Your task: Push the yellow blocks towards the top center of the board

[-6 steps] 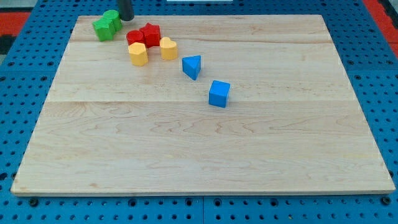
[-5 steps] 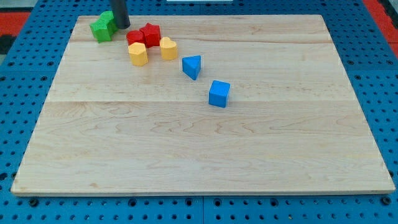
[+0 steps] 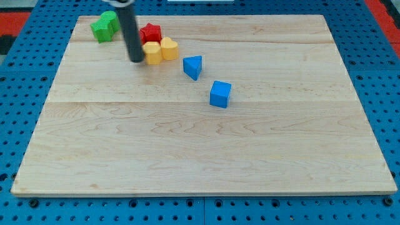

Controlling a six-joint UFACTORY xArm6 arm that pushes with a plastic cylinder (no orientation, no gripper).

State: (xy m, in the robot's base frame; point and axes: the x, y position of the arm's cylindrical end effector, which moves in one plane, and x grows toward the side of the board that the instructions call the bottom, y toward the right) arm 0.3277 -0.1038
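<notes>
Two yellow blocks sit side by side near the view's top left: a hexagonal one point(image 3: 152, 53) and a heart-shaped one point(image 3: 169, 48). They touch each other. My tip point(image 3: 135, 60) stands right against the left side of the hexagonal yellow block. A red star-shaped block point(image 3: 150, 32) lies just above them. The rod hides whatever lies directly behind it, to the left of the red star.
Two green blocks point(image 3: 104, 27) sit together at the board's top left corner. A blue triangular block point(image 3: 193, 66) and a blue cube point(image 3: 220, 94) lie to the right and below the yellow pair. The wooden board point(image 3: 206, 156) rests on a blue pegboard.
My tip moved down from beside the green blocks to the left of the yellow blocks. The hexagonal yellow block slid right against the heart-shaped one. The second red block is now hidden.
</notes>
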